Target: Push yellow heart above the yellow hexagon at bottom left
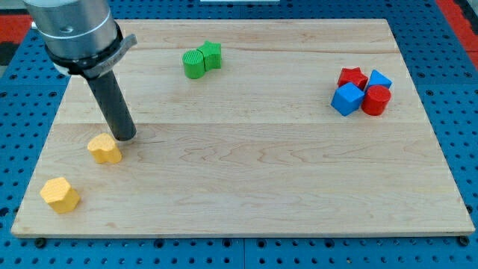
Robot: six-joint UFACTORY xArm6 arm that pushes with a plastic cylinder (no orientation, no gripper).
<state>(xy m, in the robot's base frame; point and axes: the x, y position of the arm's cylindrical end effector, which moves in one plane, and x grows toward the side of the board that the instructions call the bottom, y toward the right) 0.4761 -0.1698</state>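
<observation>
Your tip (125,137) touches the yellow heart (104,149), just above the yellow hexagon (60,194) near the worktop's (261,194) bottom-left corner; no gripper fitted, nothing held.

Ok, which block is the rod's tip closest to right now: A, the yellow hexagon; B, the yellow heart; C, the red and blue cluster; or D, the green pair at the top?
B: my tip sits just at the upper right of the yellow heart, while the yellow hexagon lies farther toward the view's bottom left.

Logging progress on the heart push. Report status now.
My tip touching the yellow heart block at its upper right. Yellow hexagon block below-left of the heart, apart. Nothing between them.
</observation>
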